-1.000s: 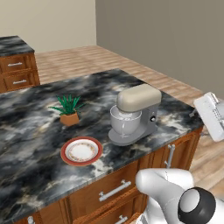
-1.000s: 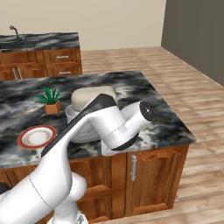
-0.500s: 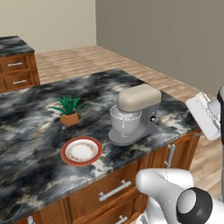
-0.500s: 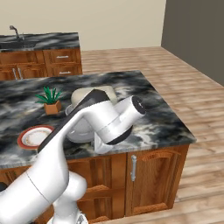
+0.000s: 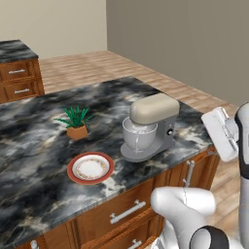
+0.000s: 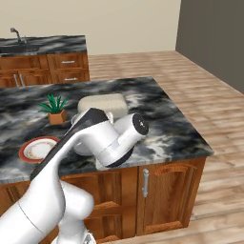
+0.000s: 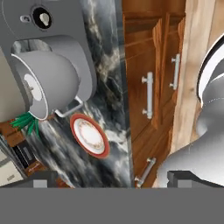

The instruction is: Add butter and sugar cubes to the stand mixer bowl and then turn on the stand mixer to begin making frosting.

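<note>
One mixer [image 5: 150,127] with one bowl [image 5: 138,135], one plate [image 5: 91,168] and one plant [image 5: 75,121] sit on the counter [image 5: 34,146]. The gripper [image 7: 109,177] gapes wide, empty.

This is a home kitchen. In the middle stands an island [image 5: 44,146] with a dark marble top and brown wooden cabinets [image 6: 167,195] with metal handles under it. On the top are a stand mixer [image 5: 151,127], a red-rimmed plate [image 5: 90,168] and a small potted plant [image 5: 76,121]. Behind it, along the beige wall, a second counter [image 6: 47,44] of the same kind has drawers and a faucet [image 6: 16,34]. The floor [image 6: 209,100] is of light wood planks.
</note>
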